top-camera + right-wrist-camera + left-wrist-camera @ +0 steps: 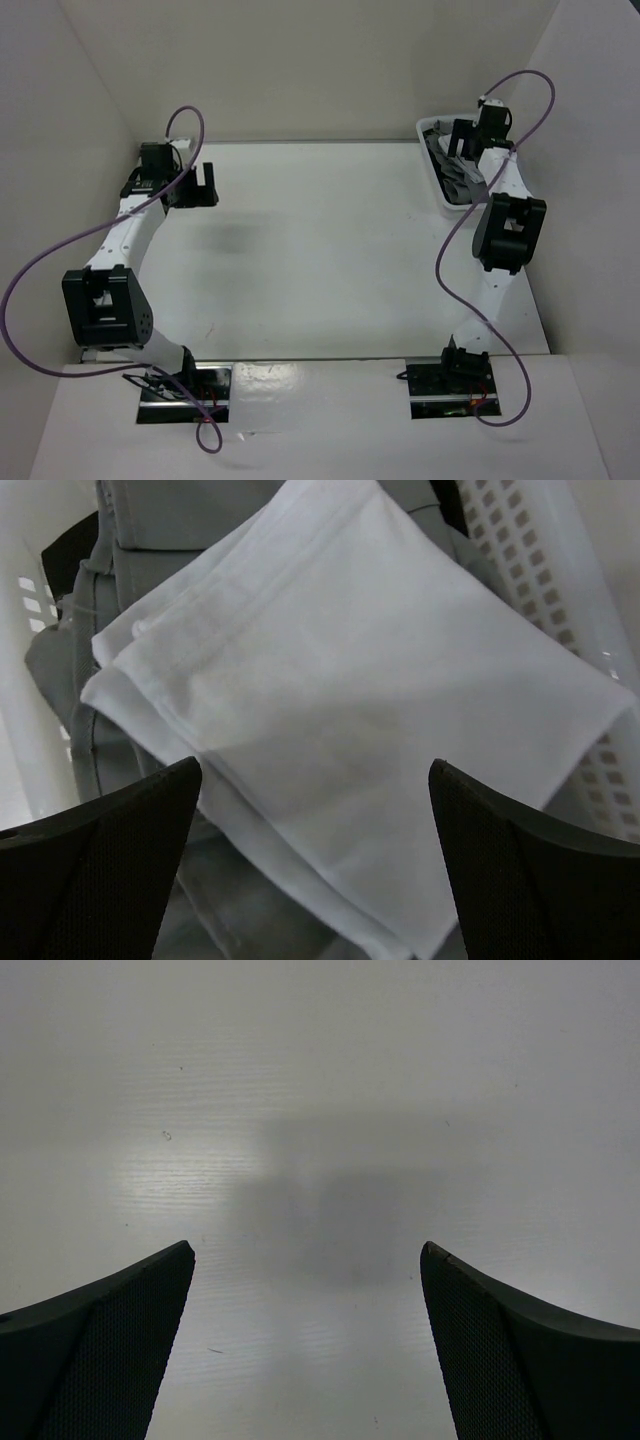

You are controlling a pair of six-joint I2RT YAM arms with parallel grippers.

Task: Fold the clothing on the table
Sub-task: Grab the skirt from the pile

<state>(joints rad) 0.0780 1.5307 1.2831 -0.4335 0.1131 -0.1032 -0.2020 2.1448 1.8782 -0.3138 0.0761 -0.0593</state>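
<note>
The clothing lies in a white perforated basket (428, 125) at the table's far right: a folded white cloth (350, 680) rests on top of grey garments (170, 520). From above grey fabric (455, 182) and part of the white cloth show. My right gripper (315, 765) hangs open just over the white cloth, touching nothing, and is over the basket (462, 140). My left gripper (205, 185) hovers open above the far left of the bare white table (320, 250). Its fingers (120, 1320) frame only tabletop (320, 1080), and nothing sits between them (305, 1250).
The basket wall (520, 550) rises close on the right of the right gripper. White walls enclose the table at the back and both sides. Purple cables loop off both arms. The arm bases (185, 390) stand at the near edge.
</note>
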